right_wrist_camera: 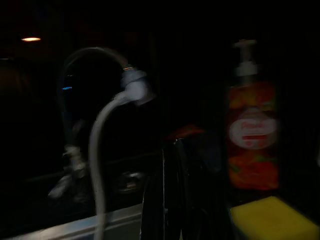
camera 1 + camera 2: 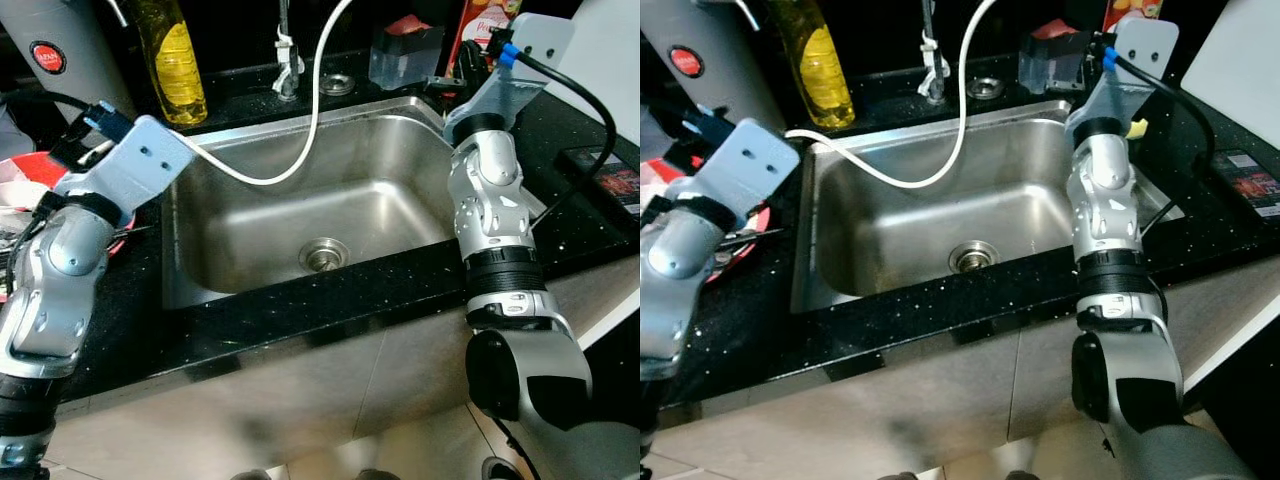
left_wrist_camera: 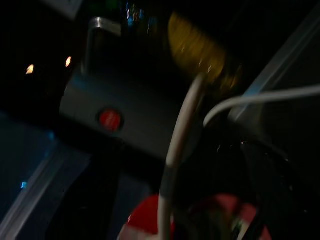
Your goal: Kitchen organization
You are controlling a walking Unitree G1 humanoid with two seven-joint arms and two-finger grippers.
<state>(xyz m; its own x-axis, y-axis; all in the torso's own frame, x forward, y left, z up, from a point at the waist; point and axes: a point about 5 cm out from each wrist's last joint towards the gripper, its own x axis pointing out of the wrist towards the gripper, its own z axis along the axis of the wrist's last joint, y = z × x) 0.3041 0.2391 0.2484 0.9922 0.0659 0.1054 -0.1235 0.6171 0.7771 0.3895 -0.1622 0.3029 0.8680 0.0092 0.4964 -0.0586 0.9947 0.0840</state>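
G1 arms: silver shells, black joints, grey wrist plates

Left arm (image 2: 60, 270) and right arm (image 2: 495, 230) are clad in silver, ribbed segments; black collars are seen at the joints; each wrist is capped by a pale grey plate with two small screw holes; blue connectors and black cables are routed off both plates.

head eyes: down on sink (image 2: 300, 200) | wrists: close, dark, toward backsplash
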